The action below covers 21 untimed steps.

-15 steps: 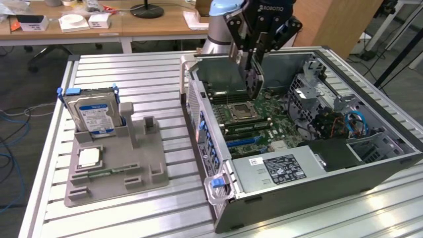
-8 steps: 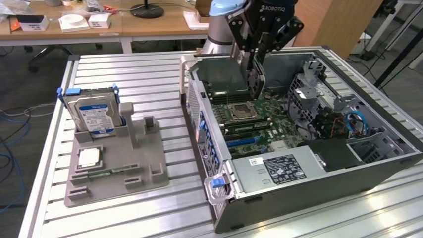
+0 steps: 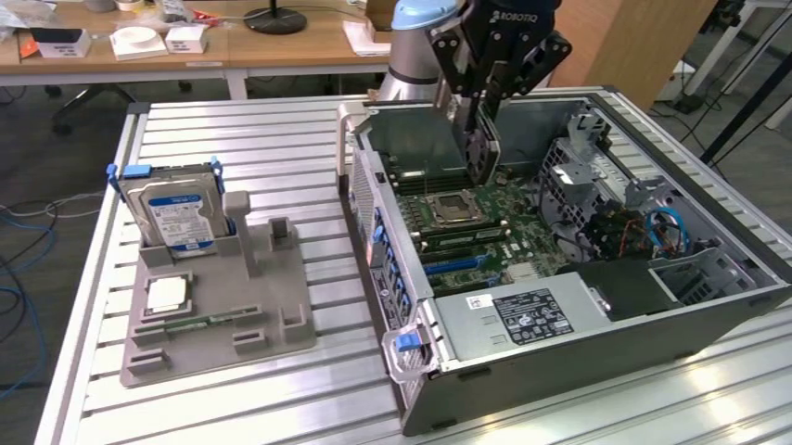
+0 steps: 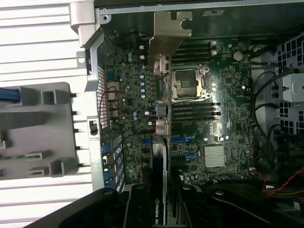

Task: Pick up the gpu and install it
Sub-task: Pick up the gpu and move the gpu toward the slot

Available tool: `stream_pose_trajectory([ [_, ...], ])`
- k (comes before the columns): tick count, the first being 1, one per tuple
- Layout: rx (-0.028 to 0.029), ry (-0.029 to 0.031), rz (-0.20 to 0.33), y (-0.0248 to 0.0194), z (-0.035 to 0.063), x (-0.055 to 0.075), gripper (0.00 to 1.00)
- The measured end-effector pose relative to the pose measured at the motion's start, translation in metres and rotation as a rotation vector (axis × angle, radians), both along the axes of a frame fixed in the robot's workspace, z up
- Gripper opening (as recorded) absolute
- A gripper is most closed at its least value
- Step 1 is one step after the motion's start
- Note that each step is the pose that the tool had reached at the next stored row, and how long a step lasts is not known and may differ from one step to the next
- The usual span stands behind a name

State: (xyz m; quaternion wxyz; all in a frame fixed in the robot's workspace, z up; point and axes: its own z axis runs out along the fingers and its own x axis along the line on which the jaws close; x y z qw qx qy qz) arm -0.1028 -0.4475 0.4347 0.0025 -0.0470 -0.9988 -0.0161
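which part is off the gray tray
The gpu, held upright by the tool over the open case; the hard drive, chip and memory stick sit in the tray.

hard drive point(image 3: 184, 211) upright in grey holder point(image 3: 273, 287); processor chip point(image 3: 165, 295) flat on it | slatted table point(image 3: 248, 139); desk point(image 3: 310, 51) behind

The table point(image 3: 248, 148) is ribbed bare metal with a soft sheen, the holder point(image 3: 266, 287) matt grey plastic, the computer case point(image 3: 594, 371) dull grey sheet metal, and the gpu point(image 4: 159, 156) ends in a smooth, bright metal bracket point(image 4: 167, 38).
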Motion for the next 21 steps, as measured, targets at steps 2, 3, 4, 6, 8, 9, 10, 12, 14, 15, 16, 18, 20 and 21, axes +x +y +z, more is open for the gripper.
stream_pose_trajectory([
  [2, -0.0001, 0.0000, 0.000, 0.0000, -0.0001, 0.001, 0.26],
  [3, 0.0000, 0.0000, 0.000, 0.0000, -0.0002, 0.001, 0.26],
  [4, -0.0001, 0.0000, 0.000, 0.0000, -0.0002, 0.002, 0.26],
  [6, -0.0001, 0.0000, 0.000, 0.0000, -0.0003, 0.003, 0.26],
  [8, -0.0001, 0.0000, 0.000, 0.0000, -0.0005, 0.004, 0.26],
  [9, -0.0001, 0.0000, 0.000, 0.0000, -0.0005, 0.005, 0.26],
  [10, -0.0001, 0.0000, 0.000, 0.0000, -0.0006, 0.005, 0.26],
  [12, 0.0000, 0.0000, 0.000, 0.0000, -0.0007, 0.006, 0.26],
  [14, -0.0001, 0.0000, 0.000, 0.0000, -0.0008, 0.008, 0.26],
  [15, 0.0000, 0.0000, 0.000, 0.0000, -0.0009, 0.009, 0.26],
  [16, 0.0000, 0.0000, 0.000, 0.0000, -0.0010, 0.009, 0.26],
  [18, -0.0001, 0.0000, 0.000, 0.0000, -0.0011, 0.011, 0.26],
  [20, 0.0000, 0.0000, 0.000, 0.0000, -0.0012, 0.012, 0.26],
  [21, -0.0001, 0.0000, 0.000, 0.0000, -0.0013, 0.013, 0.26],
])
